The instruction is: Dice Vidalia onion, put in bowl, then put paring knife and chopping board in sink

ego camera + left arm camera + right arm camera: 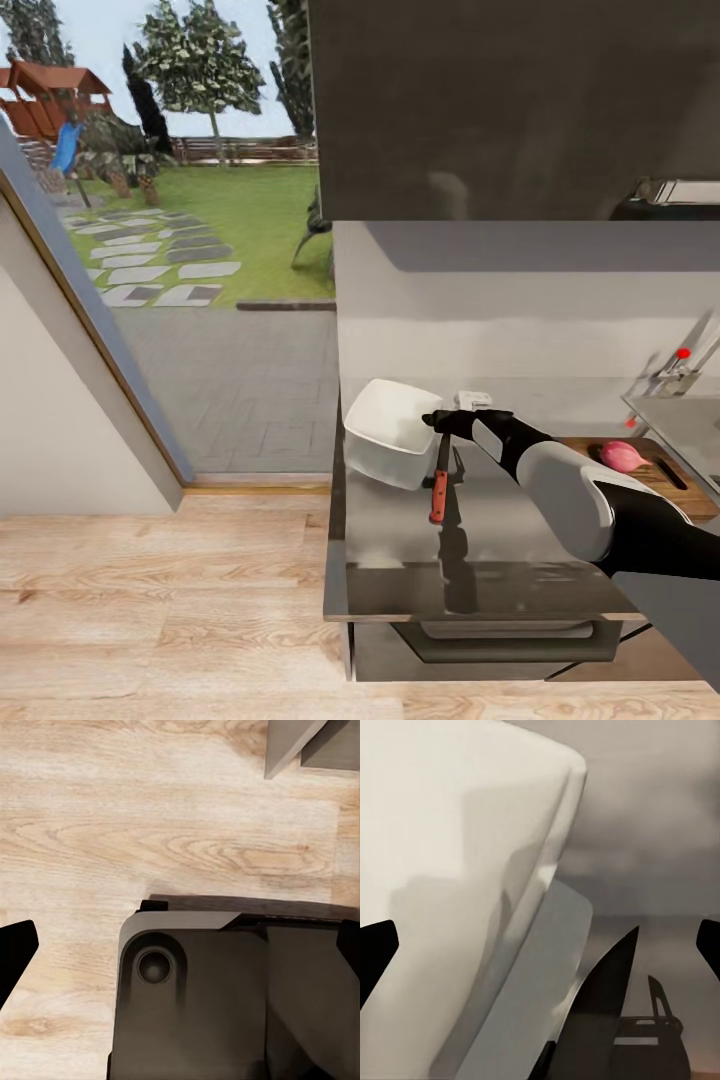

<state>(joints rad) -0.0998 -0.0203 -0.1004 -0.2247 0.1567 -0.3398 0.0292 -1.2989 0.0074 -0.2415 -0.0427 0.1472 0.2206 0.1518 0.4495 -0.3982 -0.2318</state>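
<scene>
"Where was the paring knife (439, 487) just then?"

"At centre frame in the head view, lying below the right gripper (440, 421), red handle nearest, on the grey table (400, 560). The gripper was wide open, not holding it. The white bowl (390, 432) sat tilted just to the left of it, touching or nearly so."

"And the onion?"

"The Vidalia onion (624, 456) lay whole on the chopping board (690, 492) at the right edge, with the faucet (685, 370) above it. Dicing had not begun, so the knife probably needed carrying rightward to the board."

"Did the wrist cameras add anything?"

"The right wrist view brought the bowl's flared wall (457, 892) close, with a dark pointed blade (607, 982) low in the frame, its black fingertips (375, 952) wide at both edges. The left wrist view looked down on wood floor (150, 817) and the robot's dark base (225, 997), its left gripper (184, 952) spread and empty."
</scene>
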